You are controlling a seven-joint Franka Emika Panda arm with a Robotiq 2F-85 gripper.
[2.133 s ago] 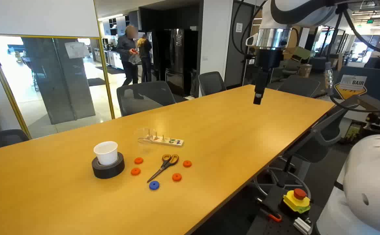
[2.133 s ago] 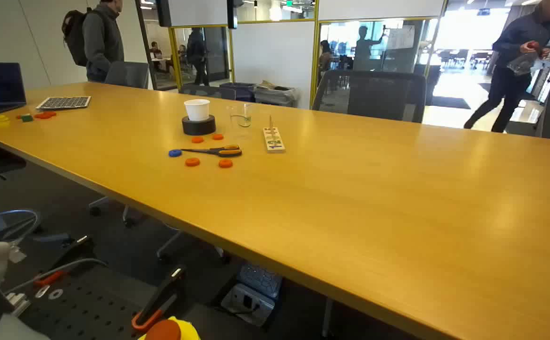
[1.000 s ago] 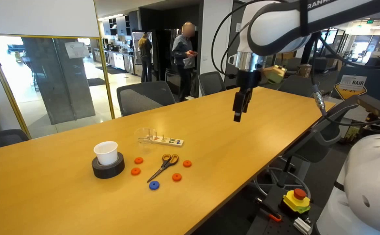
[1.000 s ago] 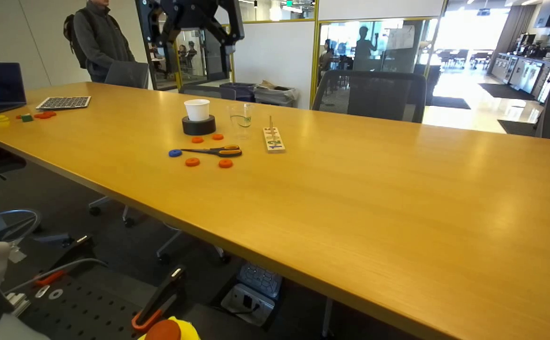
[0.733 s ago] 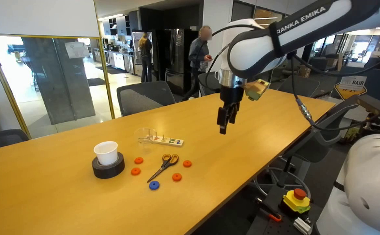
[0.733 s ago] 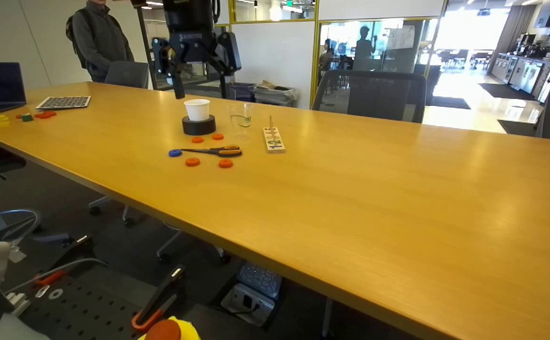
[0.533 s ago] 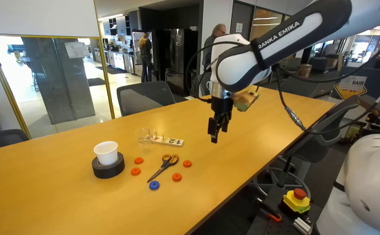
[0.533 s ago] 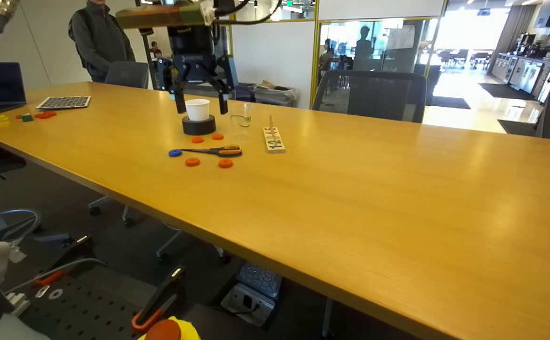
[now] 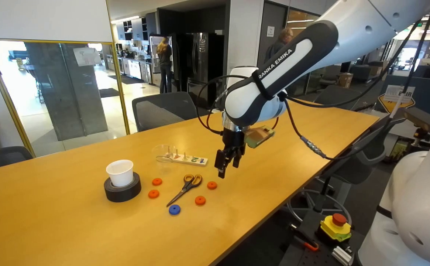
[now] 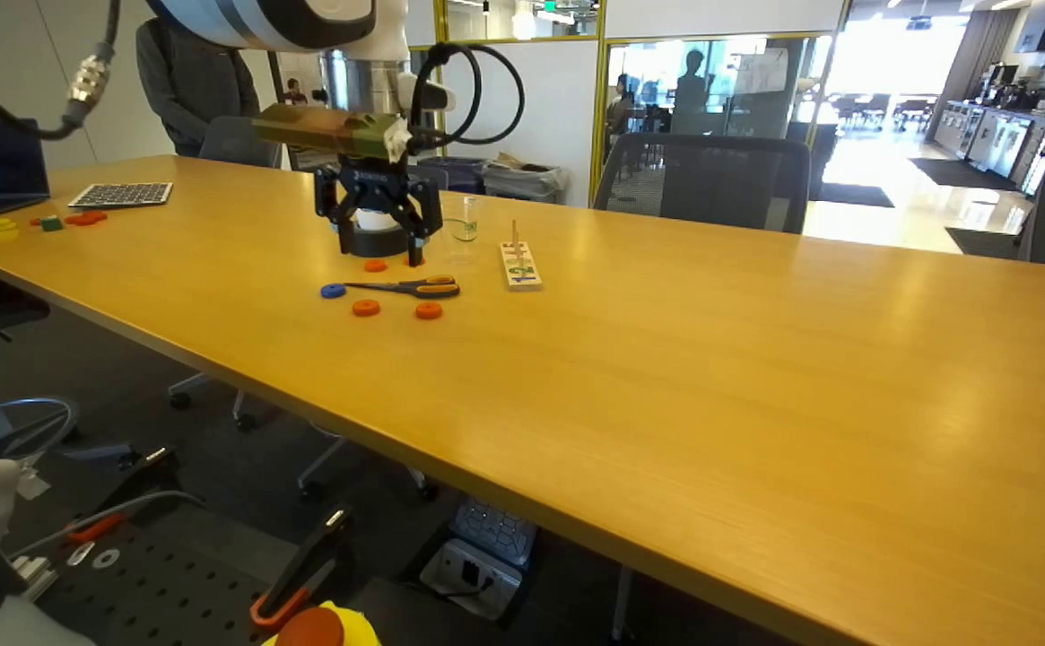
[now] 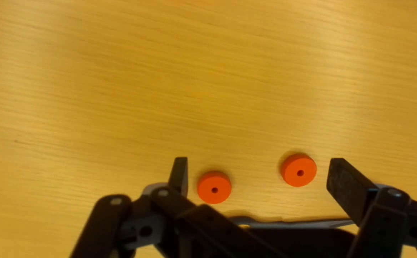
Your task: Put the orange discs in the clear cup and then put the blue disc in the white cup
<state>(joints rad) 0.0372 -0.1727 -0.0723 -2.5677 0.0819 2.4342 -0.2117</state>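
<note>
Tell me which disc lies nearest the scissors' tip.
The blue disc, right by the tip of the scissors; the orange discs all lie farther away.

Both exterior views set back, angled across the table point(image 9: 71, 229), sharing orange discs point(image 10: 429, 311), wrist view close, facing down

The counter point(image 9: 71, 229) carries a pegged strip point(image 9: 192, 159), a blue disc point(image 9: 174, 210) and four orange discs point(image 9: 200, 200); a clear cup point(image 10: 464, 230) and black ring point(image 9: 122, 193) stand farther from its robot-side edge than the scissors point(image 9: 185, 188).
</note>
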